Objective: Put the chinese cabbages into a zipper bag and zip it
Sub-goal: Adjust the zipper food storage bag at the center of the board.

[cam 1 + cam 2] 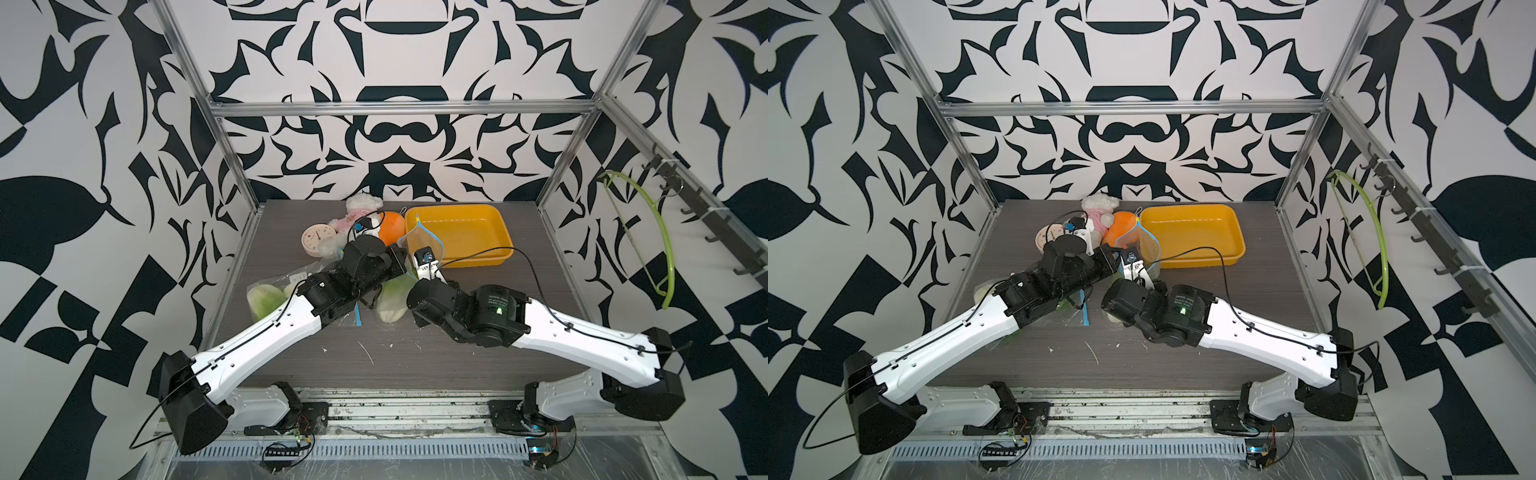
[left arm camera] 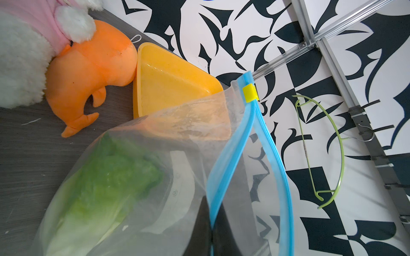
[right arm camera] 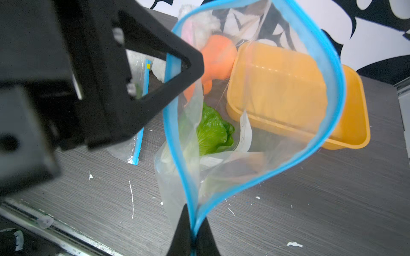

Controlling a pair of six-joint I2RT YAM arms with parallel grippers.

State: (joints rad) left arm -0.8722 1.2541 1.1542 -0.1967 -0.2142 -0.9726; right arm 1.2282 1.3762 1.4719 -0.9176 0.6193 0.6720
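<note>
Chinese cabbage [image 1: 390, 306] lies inside the zipper bag [image 3: 261, 168], whose mouth both tools hold up over mid-bench.

Nearest, open bench [image 1: 415, 365] runs along the front edge, with more along the right edge. A second cabbage [image 1: 261, 300] lies by the left edge beside the left arm. Both top views hide the tool tips behind the wrists; the wrist views show them. The right tool [image 3: 192, 238] is pressed together on the blue zip rim. Its wrist view looks down the gaping mouth at green leaves and shows a second zip bag [image 3: 124, 146] flat behind the left tool [image 3: 188, 65], which also pinches the rim. The left wrist view shows the yellow slider [image 2: 250, 93] at the zip's end. Along the far edge sit a yellow tray [image 1: 457, 230], an orange plush [image 1: 392, 230] and a clock [image 1: 318, 241].
</note>
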